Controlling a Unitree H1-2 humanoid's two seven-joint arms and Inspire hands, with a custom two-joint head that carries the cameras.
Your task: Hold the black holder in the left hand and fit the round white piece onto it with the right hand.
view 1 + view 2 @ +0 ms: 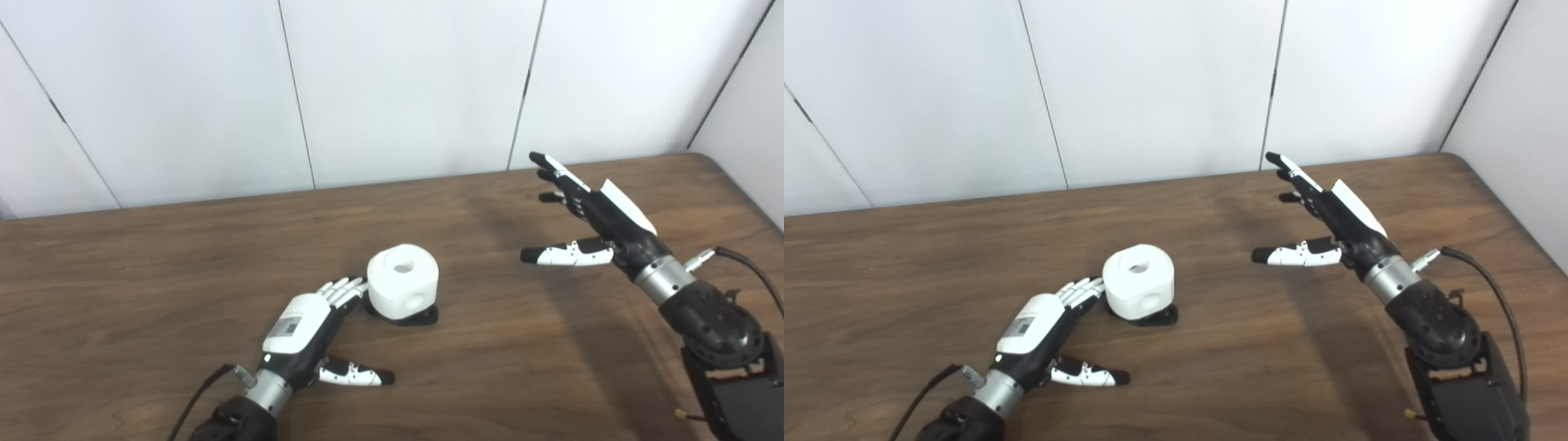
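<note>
Fingers [342, 289] of the left hand [304, 323] are stretching out flat and spread, holding nothing, their tips lying just beside the near left side of the round white piece [402, 281]; whether they are touching it cannot be told. That piece is sitting on top of the black holder [409, 316], which is showing only as a dark rim beneath it, near the middle of the brown tabletop [153, 294]. Well apart to the right, the right hand [603, 222] is hovering above the tabletop with fingers wide and thumb sticking out leftward, gripping nothing. White wall panels [398, 86] are standing along the far edge.
</note>
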